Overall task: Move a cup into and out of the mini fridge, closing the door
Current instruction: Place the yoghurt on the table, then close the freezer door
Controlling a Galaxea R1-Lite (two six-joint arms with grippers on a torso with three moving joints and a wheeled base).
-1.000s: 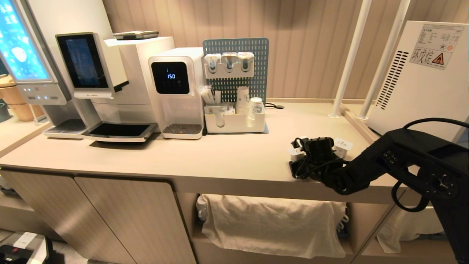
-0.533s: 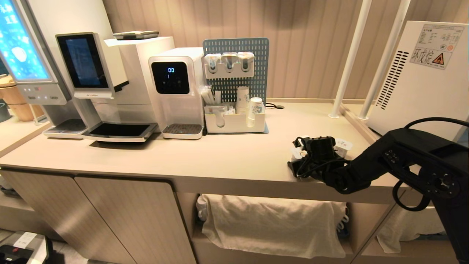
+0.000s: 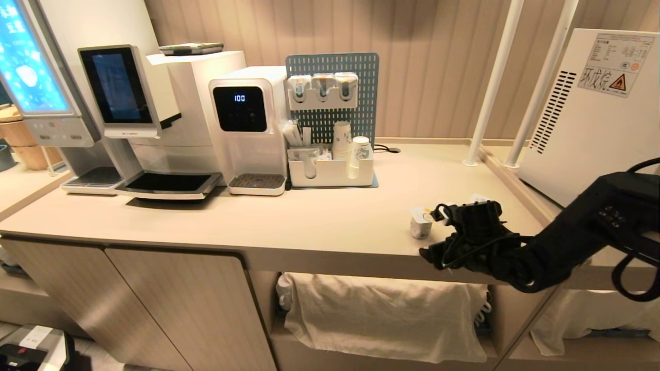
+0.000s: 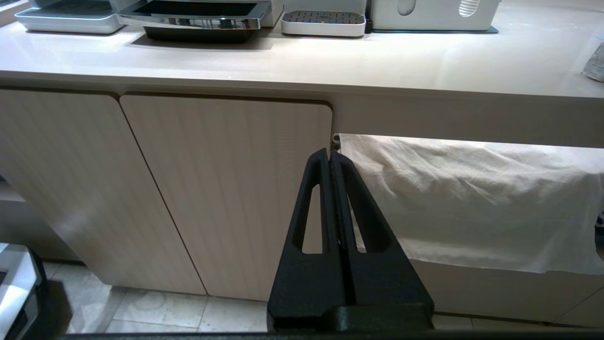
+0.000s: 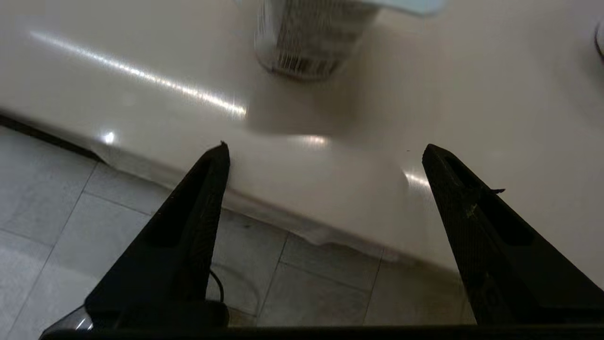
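Right gripper [image 5: 325, 146] spread wide, nothing held — cup [image 5: 311, 38] set upright just beyond it.

The cup's long axis is seen standing vertical, base on the counter [image 3: 309, 221] near its front edge; the mini fridge [image 3: 593, 113] is placed well apart at the right. The left gripper [image 4: 329, 158] is pressed closed below.

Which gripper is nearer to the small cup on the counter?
Right. The right gripper is open just in front of the cup; the left gripper is shut, low before the cabinet.
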